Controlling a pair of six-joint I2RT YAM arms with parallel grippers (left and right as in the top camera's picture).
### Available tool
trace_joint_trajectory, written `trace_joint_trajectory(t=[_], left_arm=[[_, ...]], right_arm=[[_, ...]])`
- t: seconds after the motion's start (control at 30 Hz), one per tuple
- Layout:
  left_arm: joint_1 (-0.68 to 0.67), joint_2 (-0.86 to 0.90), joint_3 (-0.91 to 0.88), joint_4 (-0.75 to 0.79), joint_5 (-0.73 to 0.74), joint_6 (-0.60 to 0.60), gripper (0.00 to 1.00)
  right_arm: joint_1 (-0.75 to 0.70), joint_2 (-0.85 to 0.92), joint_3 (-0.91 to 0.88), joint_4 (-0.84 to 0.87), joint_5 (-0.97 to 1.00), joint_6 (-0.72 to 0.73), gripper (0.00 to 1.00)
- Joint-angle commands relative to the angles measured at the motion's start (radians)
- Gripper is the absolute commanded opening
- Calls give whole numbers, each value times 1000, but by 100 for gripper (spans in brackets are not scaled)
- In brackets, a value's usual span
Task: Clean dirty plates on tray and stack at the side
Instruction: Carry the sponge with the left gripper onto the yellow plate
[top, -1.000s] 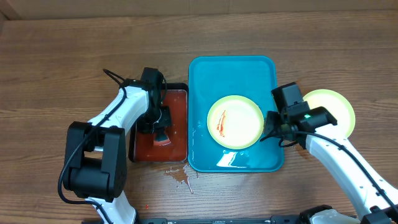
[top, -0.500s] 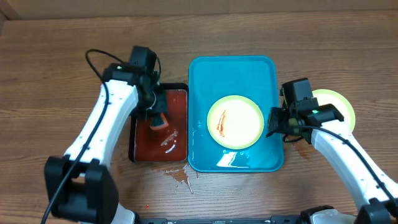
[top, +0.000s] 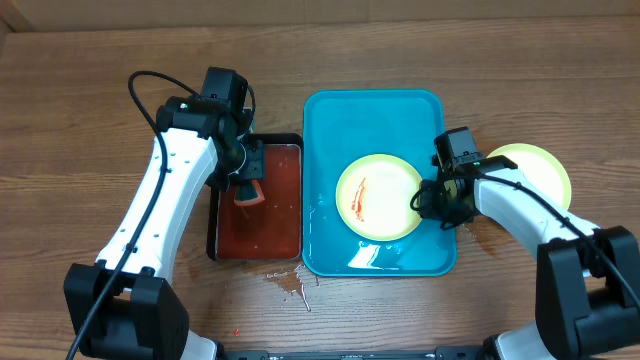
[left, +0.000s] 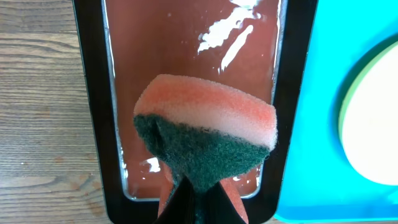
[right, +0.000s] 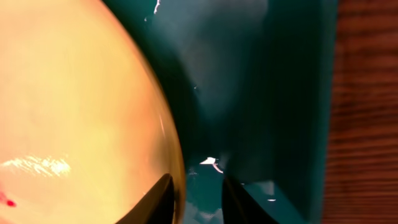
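Left fingers pinch a sponge over the black tray; right fingers, narrowly parted, straddle the plate rim on the blue tray.

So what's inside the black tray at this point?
The black tray holds reddish liquid, and the left gripper holds a sponge over it. The liquid and sponge hide the tray's floor.

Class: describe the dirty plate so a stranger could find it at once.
Find the big turquoise tray in the middle. The plate lies inside it, yellow-green-rimmed. Unlike the second plate, outside the tray on its right, it carries a red-orange streak.
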Motion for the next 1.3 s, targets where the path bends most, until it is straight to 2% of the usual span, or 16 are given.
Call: trace_joint_trajectory(t=[0.0, 0.13, 0.47, 0.6, 0.73, 0.93, 1.1, 1.27], left_arm=[[-2, -16, 21, -1, -11, 26, 4], [-3, -16, 22, 0, -11, 27, 4], [-3, -16, 22, 19, -10, 52, 4], [-17, -16, 22, 42, 3, 51, 4], [-60, -16, 22, 66, 7, 15, 4], [-140, -15, 22, 87, -37, -44, 4], [-148, -12, 19, 86, -98, -87, 4], [-148, 9, 6, 101, -89, -87, 4]], right_arm=[[14, 13, 17, 3, -76, 8, 17], [47, 13, 14, 3, -58, 7, 4], [92, 13, 14, 20, -2, -37, 4], [90, 13, 14, 26, 61, 76, 4], [90, 13, 14, 39, 66, 148, 4], [92, 13, 14, 45, 49, 146, 4], [92, 13, 14, 37, 49, 143, 4], [92, 13, 14, 38, 49, 143, 4]])
